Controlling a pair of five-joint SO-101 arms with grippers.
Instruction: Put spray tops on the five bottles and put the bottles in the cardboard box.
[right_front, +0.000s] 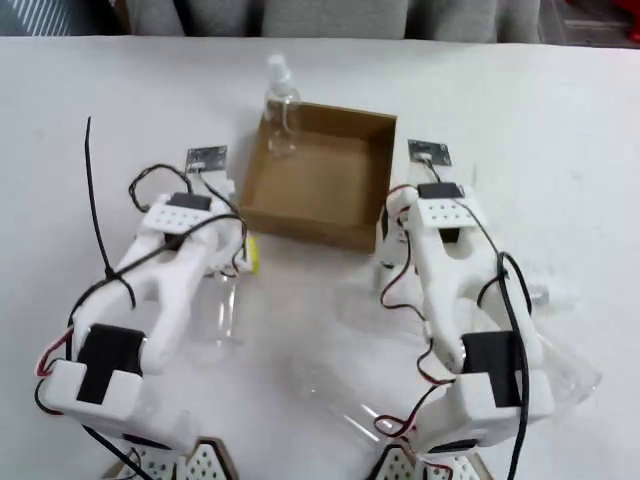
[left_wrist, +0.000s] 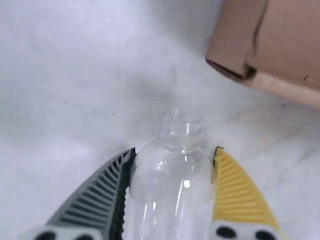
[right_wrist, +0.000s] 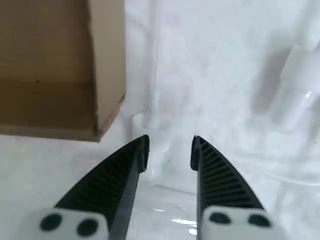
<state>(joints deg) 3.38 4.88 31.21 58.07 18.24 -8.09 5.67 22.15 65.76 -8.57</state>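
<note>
The left gripper (left_wrist: 172, 155) clamps an uncapped clear bottle (left_wrist: 175, 192), with the cardboard box (right_front: 300, 222) at its 1 o'clock seen from above. The right gripper (right_wrist: 168, 150), fingers apart, hangs over a spray top (right_wrist: 150, 127) beside the box's corner.

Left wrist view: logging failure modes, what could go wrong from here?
The left end effector grips the uncapped bottle by its smooth body; it may slip or twist during capping. The spray top sits off-centre at the open right end effector, close to the cardboard box, so closing could nudge it away.
</note>
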